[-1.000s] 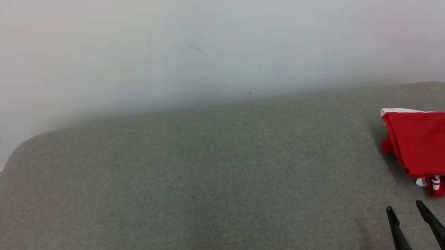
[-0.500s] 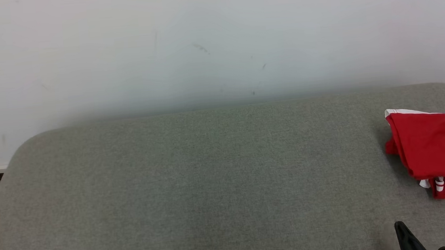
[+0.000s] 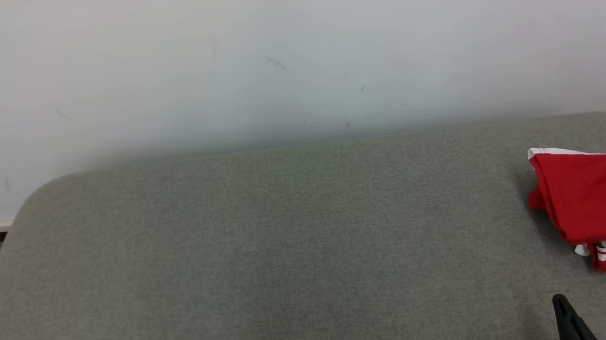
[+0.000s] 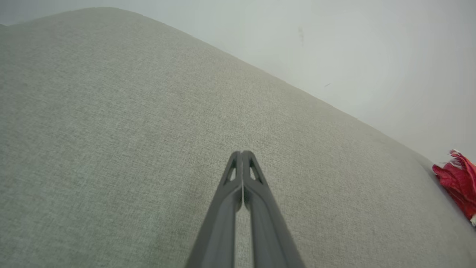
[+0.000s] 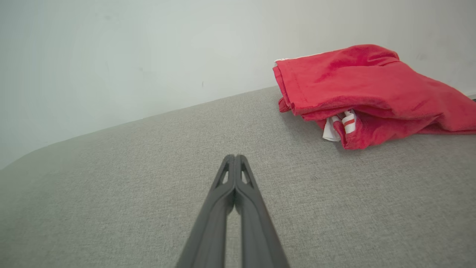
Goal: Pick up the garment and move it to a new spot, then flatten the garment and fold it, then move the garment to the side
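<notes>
Garment [image 5: 364, 85] bunched on grey pad [image 3: 287, 247] | L grip [image 4: 242, 153], R grip [image 5: 234, 156]: jaws pressed together

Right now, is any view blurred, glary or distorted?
Head view: soft even light, no glare, crumpled red garment with white trim cropped at the right edge. Left wrist view: wide-angle bowing of the grey fabric surface. Right wrist view: garment sharp, faint shadow beneath.
</notes>
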Motion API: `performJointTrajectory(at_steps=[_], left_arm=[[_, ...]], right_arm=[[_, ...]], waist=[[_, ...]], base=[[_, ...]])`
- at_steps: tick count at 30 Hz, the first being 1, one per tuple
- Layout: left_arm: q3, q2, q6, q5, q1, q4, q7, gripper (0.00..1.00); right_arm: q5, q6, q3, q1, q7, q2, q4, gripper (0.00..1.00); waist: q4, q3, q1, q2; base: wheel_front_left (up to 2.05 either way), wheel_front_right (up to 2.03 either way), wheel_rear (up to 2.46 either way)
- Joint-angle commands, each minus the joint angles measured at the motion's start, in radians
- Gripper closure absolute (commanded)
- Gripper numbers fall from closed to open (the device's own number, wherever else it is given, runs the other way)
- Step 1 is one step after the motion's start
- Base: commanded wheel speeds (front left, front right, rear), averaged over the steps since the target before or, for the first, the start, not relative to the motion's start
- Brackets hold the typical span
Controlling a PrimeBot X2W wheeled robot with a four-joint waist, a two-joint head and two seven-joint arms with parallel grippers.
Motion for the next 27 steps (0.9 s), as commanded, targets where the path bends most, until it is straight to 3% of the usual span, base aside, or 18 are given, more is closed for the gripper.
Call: performJointTrajectory(at_steps=[1,27], left_arm=[[0.008,0.003,-0.005,-0.035,-0.026,-0.014,0.008,1.0],[0.06,0.005,-0.036,-0.417,-0.098,-0.01,0.11,1.0]], right_arm=[[0.039,0.0,-0.008,-0.027,0.006,-0.005,-0.018,1.0],[0.422,0.0,-0.054,-0.066,0.105,0.013,-0.042,1.0]], waist=[[0.001,0.0,0.0,0.0],[0.015,0.009,0.0,0.0]], base=[[0.0,0.0,0.0],[0.0,0.0,0.0]])
